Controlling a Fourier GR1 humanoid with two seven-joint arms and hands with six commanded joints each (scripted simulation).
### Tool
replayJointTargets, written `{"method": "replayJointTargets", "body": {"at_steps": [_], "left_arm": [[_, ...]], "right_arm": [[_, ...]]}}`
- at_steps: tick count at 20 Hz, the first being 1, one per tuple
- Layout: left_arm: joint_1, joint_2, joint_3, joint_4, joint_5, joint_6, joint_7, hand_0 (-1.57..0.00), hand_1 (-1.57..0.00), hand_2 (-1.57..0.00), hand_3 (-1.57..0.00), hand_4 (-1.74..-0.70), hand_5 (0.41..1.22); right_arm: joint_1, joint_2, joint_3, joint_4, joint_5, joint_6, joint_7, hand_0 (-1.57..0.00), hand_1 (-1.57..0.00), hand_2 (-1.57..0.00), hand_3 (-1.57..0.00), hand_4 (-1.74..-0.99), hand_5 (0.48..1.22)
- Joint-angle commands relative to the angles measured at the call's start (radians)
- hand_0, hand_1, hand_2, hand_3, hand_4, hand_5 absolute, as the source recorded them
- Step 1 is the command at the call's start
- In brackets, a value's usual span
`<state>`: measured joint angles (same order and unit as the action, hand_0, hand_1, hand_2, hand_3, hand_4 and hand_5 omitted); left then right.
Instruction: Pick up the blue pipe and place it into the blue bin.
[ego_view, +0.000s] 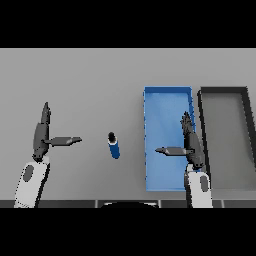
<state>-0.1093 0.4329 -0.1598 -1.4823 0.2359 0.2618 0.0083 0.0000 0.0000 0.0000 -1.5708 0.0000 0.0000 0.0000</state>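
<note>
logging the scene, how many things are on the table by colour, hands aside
blue: 2, the pipe and the bin
dark grey: 1, the tray
total: 3

Head cam looks down at table (100, 75) (single view).
</note>
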Motion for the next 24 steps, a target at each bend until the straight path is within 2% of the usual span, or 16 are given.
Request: {"method": "replayJointTargets", "body": {"at_steps": [1, 6, 7, 8, 9, 13, 16, 19, 22, 24], "left_arm": [[-0.003, -0.002, 0.000, 0.001, -0.001, 0.001, -0.002, 0.00, 0.00, 0.00, 0.00, -0.97, 0.593], [-0.018, -0.011, -0.007, 0.016, -0.008, 0.003, -0.002, 0.00, 0.00, 0.00, 0.00, -0.97, 0.593], [0.002, 0.052, -0.031, 0.020, -0.013, -0.099, -0.059, 0.00, 0.00, 0.00, 0.00, -0.97, 0.593], [0.020, 0.090, -0.047, 0.031, -0.028, -0.157, -0.103, 0.00, 0.00, 0.00, 0.00, -0.96, 0.592], [0.023, 0.124, -0.050, 0.027, -0.029, -0.196, -0.120, 0.00, 0.00, 0.00, 0.00, -0.96, 0.590], [0.018, 0.151, -0.059, 0.054, -0.024, -0.265, -0.156, 0.00, 0.00, 0.00, 0.00, -0.96, 0.594], [0.048, 0.182, -0.079, 0.009, 0.004, -0.347, -0.195, 0.00, 0.00, 0.00, 0.00, -0.98, 0.584], [0.074, 0.211, -0.127, -0.044, -0.005, -0.406, -0.164, 0.00, 0.00, 0.00, 0.00, -1.03, 0.549], [0.090, 0.194, -0.198, -0.101, -0.013, -0.458, -0.129, 0.00, 0.00, 0.00, 0.00, -1.10, 0.510], [0.093, 0.174, -0.243, -0.131, -0.040, -0.460, -0.098, 0.00, 0.00, 0.00, 0.00, -1.13, 0.485]], "right_arm": [[-0.003, -0.002, -0.002, 0.002, -0.001, -0.001, 0.002, 0.00, 0.00, 0.00, 0.00, -1.205, 0.629], [-0.021, -0.017, -0.021, 0.019, -0.017, 0.009, 0.005, 0.00, 0.00, 0.00, 0.00, -1.205, 0.629], [0.012, -0.086, 0.005, -0.015, 0.054, 0.024, -0.080, 0.00, 0.00, 0.00, 0.00, -1.205, 0.629], [0.042, -0.124, 0.022, -0.045, 0.097, 0.031, -0.130, 0.00, 0.00, 0.00, 0.00, -1.201, 0.628], [0.054, -0.133, 0.043, -0.052, 0.131, 0.030, -0.137, 0.00, 0.00, 0.00, 0.00, -1.197, 0.627], [0.068, -0.153, 0.063, -0.091, 0.161, 0.037, -0.115, 0.00, 0.00, 0.00, 0.00, -1.206, 0.625], [0.068, -0.161, 0.062, -0.095, 0.160, 0.041, -0.096, 0.00, 0.00, 0.00, 0.00, -1.192, 0.621], [0.063, -0.164, 0.064, -0.085, 0.165, 0.044, -0.111, 0.00, 0.00, 0.00, 0.00, -1.179, 0.616], [0.053, -0.162, 0.067, -0.087, 0.167, 0.043, -0.097, 0.00, 0.00, 0.00, 0.00, -1.173, 0.616], [0.064, -0.169, 0.064, -0.091, 0.164, 0.049, -0.097, 0.00, 0.00, 0.00, 0.00, -1.174, 0.618]]}}
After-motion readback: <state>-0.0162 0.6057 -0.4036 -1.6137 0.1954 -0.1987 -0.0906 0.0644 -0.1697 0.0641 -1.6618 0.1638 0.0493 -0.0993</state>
